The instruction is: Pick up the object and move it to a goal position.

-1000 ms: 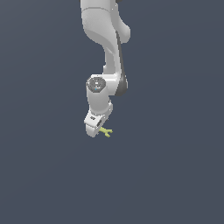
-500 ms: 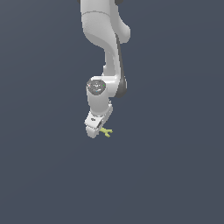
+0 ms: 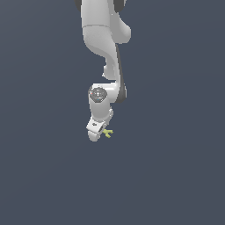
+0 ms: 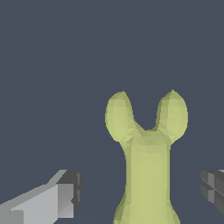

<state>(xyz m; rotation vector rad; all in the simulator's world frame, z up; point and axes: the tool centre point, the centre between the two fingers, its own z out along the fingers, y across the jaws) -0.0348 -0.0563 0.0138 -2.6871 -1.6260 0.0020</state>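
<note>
White hand (image 3: 95, 134), fingers spread, yellow-green object (image 4: 146, 153) between them.

Hand: two fingers (image 4: 52, 199) wide apart in the wrist view, neither touching the object; both cut off at the frame edge. Object: matte, faceted stem forking into two rounded prongs, its base cut off; in the exterior view a tiny sprig (image 3: 107, 133) just beside the hand. Surroundings: plain dark slate-blue ground, featureless; contact with it cannot be told.

Flat, even simulator light, sharp renders, no cast shadows.
</note>
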